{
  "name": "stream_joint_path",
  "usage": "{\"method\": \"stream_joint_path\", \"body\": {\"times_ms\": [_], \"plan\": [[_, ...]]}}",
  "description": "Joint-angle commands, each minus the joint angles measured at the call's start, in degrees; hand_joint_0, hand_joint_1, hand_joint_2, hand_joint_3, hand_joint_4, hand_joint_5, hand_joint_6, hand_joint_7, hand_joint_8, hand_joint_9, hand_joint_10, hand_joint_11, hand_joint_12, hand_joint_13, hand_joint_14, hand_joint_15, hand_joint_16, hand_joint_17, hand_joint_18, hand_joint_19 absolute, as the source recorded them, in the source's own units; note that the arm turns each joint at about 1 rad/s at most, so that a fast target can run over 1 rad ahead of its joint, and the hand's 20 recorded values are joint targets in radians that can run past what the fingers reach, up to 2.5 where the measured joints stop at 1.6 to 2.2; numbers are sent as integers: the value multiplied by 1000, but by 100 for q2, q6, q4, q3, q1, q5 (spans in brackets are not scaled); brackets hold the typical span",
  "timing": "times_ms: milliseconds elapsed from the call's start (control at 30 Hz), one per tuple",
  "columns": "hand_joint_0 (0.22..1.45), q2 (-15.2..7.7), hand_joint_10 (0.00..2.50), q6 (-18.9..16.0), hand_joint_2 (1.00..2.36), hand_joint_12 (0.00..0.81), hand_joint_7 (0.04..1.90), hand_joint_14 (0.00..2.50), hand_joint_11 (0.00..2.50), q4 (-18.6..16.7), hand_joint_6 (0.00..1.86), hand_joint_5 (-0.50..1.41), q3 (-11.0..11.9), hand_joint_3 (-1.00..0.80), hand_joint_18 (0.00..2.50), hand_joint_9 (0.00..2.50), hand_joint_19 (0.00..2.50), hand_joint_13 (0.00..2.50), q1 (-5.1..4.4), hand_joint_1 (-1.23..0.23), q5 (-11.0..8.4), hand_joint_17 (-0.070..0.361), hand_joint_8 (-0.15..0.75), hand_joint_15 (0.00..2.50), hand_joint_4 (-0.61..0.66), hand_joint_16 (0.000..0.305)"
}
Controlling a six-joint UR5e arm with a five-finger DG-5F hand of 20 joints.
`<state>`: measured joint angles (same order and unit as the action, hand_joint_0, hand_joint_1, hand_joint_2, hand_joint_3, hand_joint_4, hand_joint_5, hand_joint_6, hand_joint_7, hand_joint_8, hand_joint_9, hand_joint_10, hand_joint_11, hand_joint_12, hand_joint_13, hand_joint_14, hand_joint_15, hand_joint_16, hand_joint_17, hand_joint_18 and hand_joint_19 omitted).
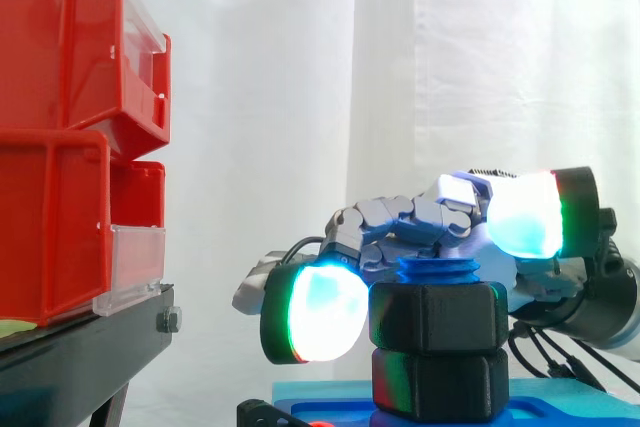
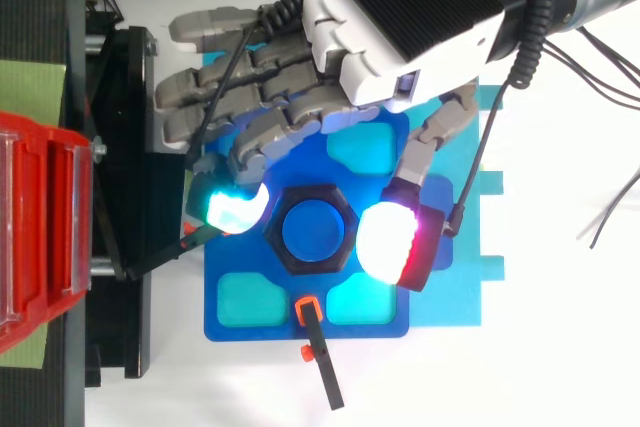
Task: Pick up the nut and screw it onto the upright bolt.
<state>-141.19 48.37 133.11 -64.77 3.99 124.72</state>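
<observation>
A blue bolt [image 1: 438,269] stands upright on the blue base plate [image 2: 230,322]. Two black hex nuts are stacked on it, the upper nut [image 1: 435,319] just below the bolt's top and the lower nut [image 1: 435,383] under it. From above the upper nut [image 2: 345,247] rings the bolt [image 2: 312,230]. My hand [image 2: 400,17] reaches over from the right and straddles the bolt. One glowing fingertip [image 1: 318,313] sits against the upper nut's left side at nut height. The thumb pad [image 1: 525,215] hovers to the right, higher than the nut's top. The fingers are loosely bent.
Red bins [image 1: 60,137] are stacked on a black stand [image 1: 80,347] to the left. The base plate has cyan recesses [image 2: 245,299] and lies on a cyan sheet [image 2: 470,267]. A thin black rod with an orange clip [image 2: 318,347] sticks out at the plate's front edge.
</observation>
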Motion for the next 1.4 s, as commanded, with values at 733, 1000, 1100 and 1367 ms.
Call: {"method": "stream_joint_path", "body": {"times_ms": [733,1000,1100,1367], "plan": [[424,39,0,129,1000,354,1333,0,0,172,515,-144,0,-500,20,410,0,293,-21,-215,0,124,281,0,219,55],[425,30,0,137,1000,353,1241,0,0,163,587,-151,0,-500,39,428,0,305,6,-216,0,124,286,0,219,55],[426,39,0,137,1000,353,1191,0,0,163,613,-153,0,-500,46,438,0,306,23,-217,0,124,289,0,227,55],[429,39,0,129,1000,351,1122,0,0,154,657,-153,8,-500,74,464,0,330,41,-224,9,122,291,0,235,54]]}}
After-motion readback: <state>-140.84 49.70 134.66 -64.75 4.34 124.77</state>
